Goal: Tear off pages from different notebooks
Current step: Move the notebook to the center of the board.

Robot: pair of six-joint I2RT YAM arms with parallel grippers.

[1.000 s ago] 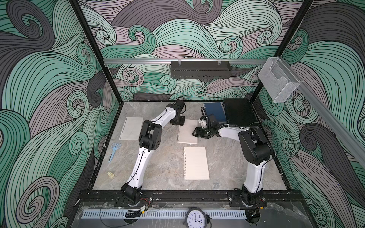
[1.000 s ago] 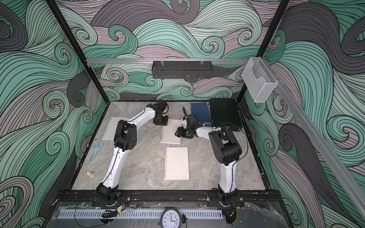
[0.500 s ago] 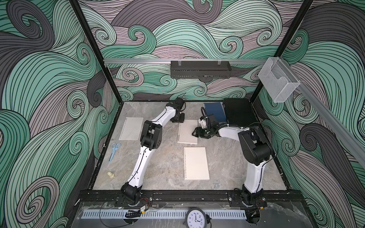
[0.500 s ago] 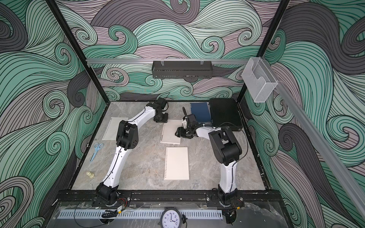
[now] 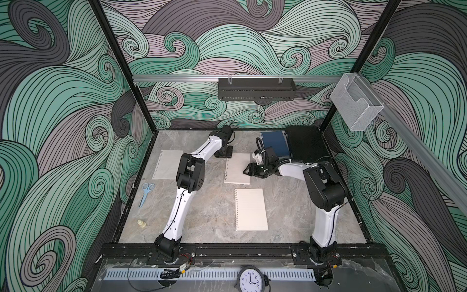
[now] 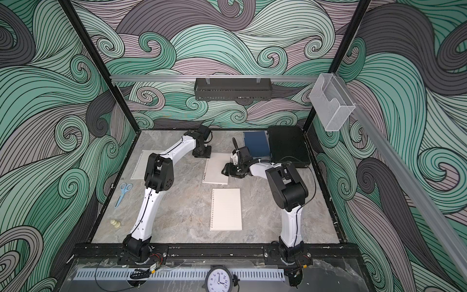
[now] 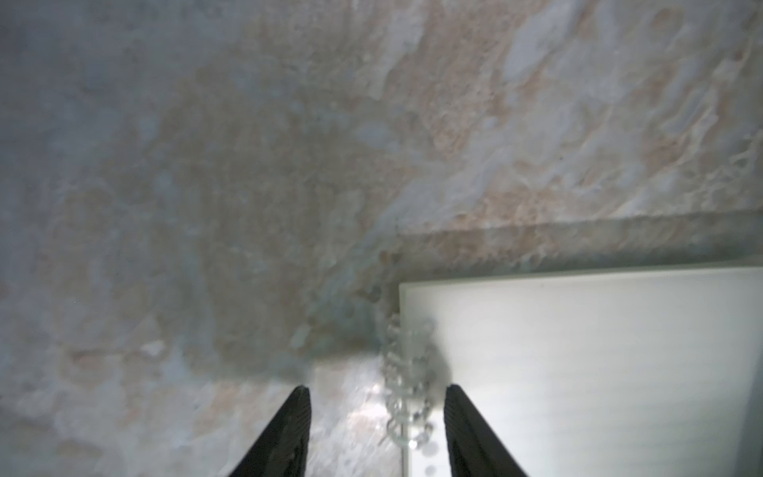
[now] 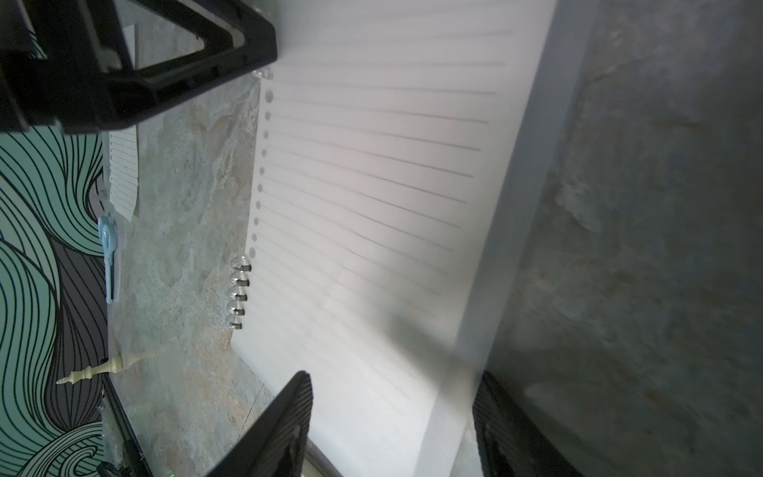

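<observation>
The white lined notebook lies mid-table. My left gripper stands open at its far left corner, one finger on each side of the wire spiral. My right gripper is open at the notebook's right edge, and the lifted, curling edge of the top page runs between its fingers. The cream notebook lies nearer the front. The dark blue notebook is at the back. A loose lined page lies flat at the left.
A black hard case fills the back right corner beside the blue notebook. Blue scissors and a small cream chess piece lie by the left wall. A black tray and a clear holder hang on the rails.
The left wrist has shifted slightly at the notebook's far corner. The right gripper and the white lined notebook have moved slightly left; the other notebooks and the loose page stand as before.
</observation>
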